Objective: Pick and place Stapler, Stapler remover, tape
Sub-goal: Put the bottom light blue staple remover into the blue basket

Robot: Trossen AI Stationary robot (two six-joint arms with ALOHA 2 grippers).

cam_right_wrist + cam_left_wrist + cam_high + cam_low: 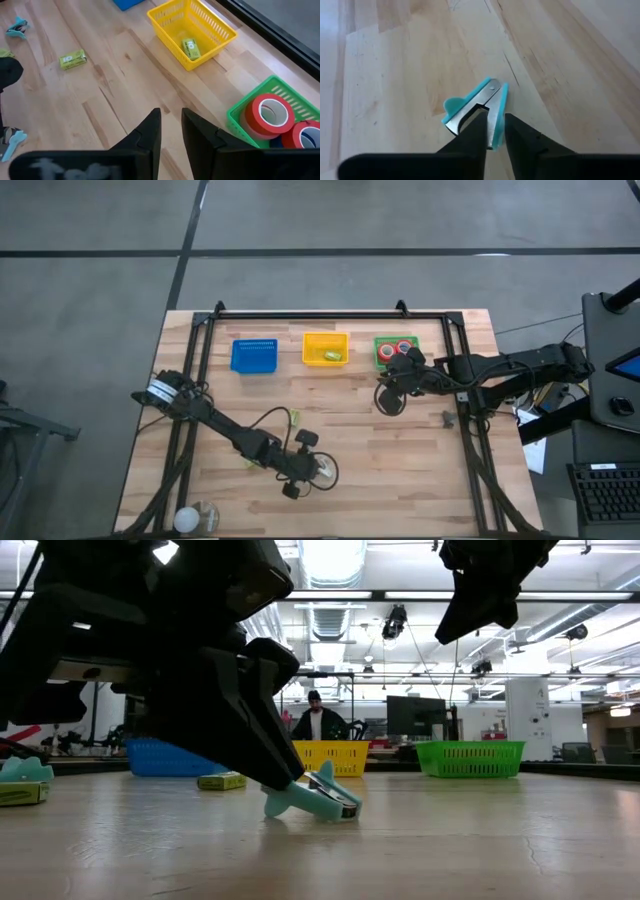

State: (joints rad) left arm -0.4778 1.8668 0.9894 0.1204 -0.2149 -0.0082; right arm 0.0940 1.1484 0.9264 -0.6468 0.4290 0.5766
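Note:
A teal stapler remover [470, 100] lies on the wooden table near its front middle, and my left gripper [495, 114] is shut on it. My right gripper [171, 112] hangs above the table just in front of the green basket [240, 112], slightly open, with nothing between its fingers. Two red tape rolls [267, 114] lie in that green basket. One small green stapler [190, 49] lies in the yellow basket [165, 17]. Another green stapler [72, 59] lies on the table. A second teal remover [17, 27] lies farther left. My left gripper pinches one teal handle of the stapler remover [499, 107] between its two fingers, near the jaw end. The fingers slant down from the table's left and far side. The remover rests on the table [318, 802], its hinge end pointing away from the fingers.
A blue basket [253, 355] stands at the back left, beside the yellow and green ones. A clear round thing [197, 518] sits at the near left edge. A small dark piece [447, 418] lies by the right rail. A person [316, 720] stands in the room beyond.

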